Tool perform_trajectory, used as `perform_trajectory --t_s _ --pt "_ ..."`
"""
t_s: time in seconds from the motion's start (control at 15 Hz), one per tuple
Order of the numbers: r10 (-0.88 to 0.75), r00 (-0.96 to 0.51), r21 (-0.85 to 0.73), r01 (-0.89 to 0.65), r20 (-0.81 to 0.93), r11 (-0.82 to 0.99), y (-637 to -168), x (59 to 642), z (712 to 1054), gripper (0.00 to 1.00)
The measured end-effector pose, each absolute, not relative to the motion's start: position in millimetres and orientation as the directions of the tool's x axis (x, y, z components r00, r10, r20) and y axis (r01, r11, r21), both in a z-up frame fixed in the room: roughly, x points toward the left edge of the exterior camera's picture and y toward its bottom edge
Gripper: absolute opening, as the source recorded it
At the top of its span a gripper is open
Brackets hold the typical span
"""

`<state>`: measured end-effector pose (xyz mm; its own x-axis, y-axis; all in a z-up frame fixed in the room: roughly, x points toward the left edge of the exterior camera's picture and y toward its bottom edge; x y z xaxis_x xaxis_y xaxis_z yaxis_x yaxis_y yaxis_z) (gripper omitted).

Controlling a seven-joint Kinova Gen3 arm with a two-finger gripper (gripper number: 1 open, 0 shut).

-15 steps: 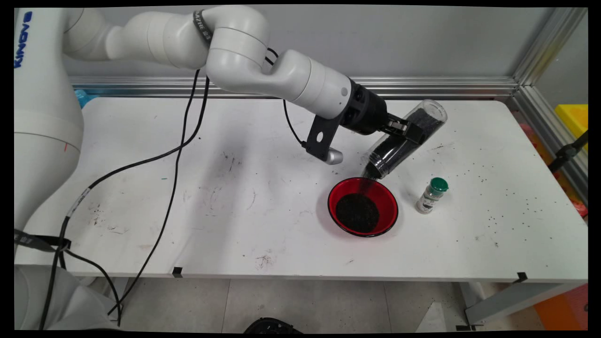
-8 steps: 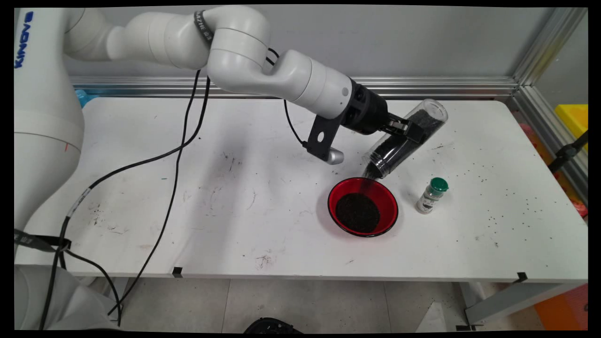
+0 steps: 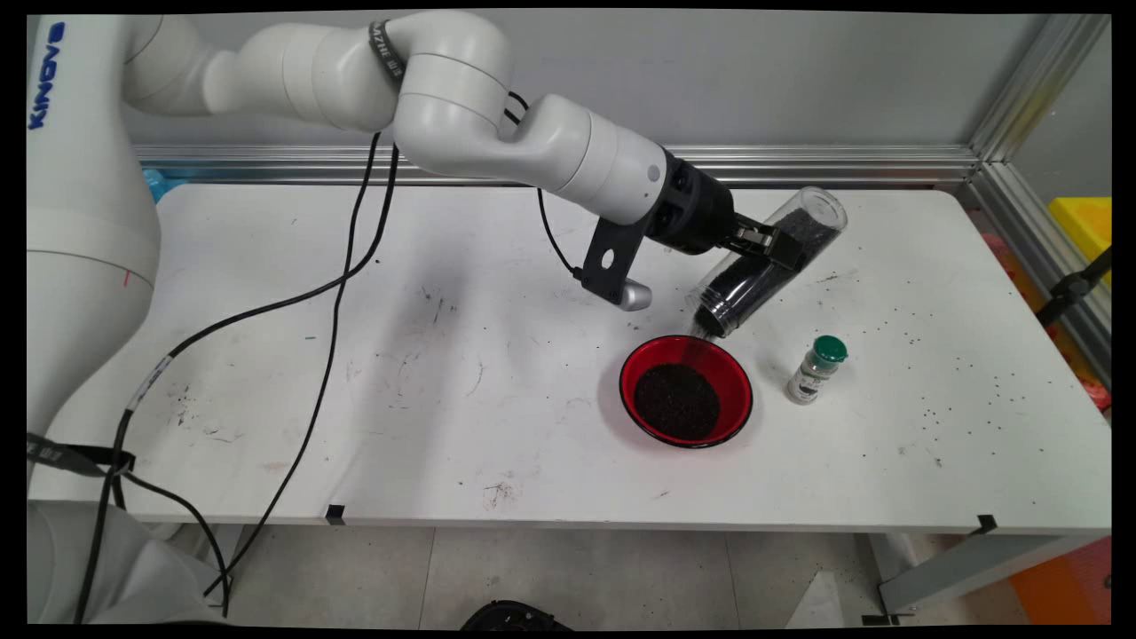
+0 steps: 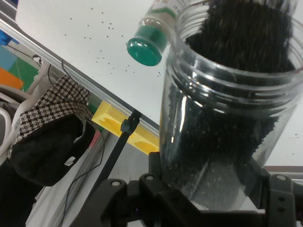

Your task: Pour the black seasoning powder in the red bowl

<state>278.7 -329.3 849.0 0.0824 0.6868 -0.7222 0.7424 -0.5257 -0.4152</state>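
A: Quick, what have you got?

B: My gripper (image 3: 774, 248) is clamped on a clear jar (image 3: 765, 264) of black grains, right of centre in the main view. My fingers press its sides around mid-body. The jar is tilted, mouth down and to the left, closed end up toward the upper right.

A: What's under the mouth?

B: A red bowl (image 3: 686, 390) on the white table (image 3: 355, 373), with a dark pile of grains (image 3: 676, 401) in it. The jar mouth hangs just above the bowl's upper rim, not touching.

A: Anything near?

B: A small bottle with a green cap (image 3: 816, 368) stands upright just right of the bowl, apart from it. In the hand view the bottle (image 4: 152, 34) sits at top centre, just beside the jar's rim (image 4: 227, 80).

A: Edges, room?

B: Left half of the table is open except for black cables (image 3: 337, 284) hanging across it. Loose grains are scattered over the right part, toward the right edge. A metal rail (image 3: 799, 164) runs along the far edge, close behind the jar's raised end.
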Motion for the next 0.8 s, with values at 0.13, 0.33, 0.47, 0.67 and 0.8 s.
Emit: perform_trajectory --t_s 0.13,0.33,0.47,0.67,0.8 --pt "0.688 0.081 -0.417 0.743 -0.721 -0.524 -329.5 278.6 848.9 0.00" --pt "0.691 0.078 -0.421 0.743 -0.719 -0.521 -329.8 278.5 848.7 0.00" --pt "0.695 0.073 -0.426 0.743 -0.715 -0.517 -329.9 278.2 848.7 0.00" --pt "0.707 0.056 -0.443 0.744 -0.705 -0.500 -330.2 277.5 848.8 0.00" --pt "0.719 0.039 -0.459 0.745 -0.694 -0.483 -330.5 277.3 849.0 0.00"
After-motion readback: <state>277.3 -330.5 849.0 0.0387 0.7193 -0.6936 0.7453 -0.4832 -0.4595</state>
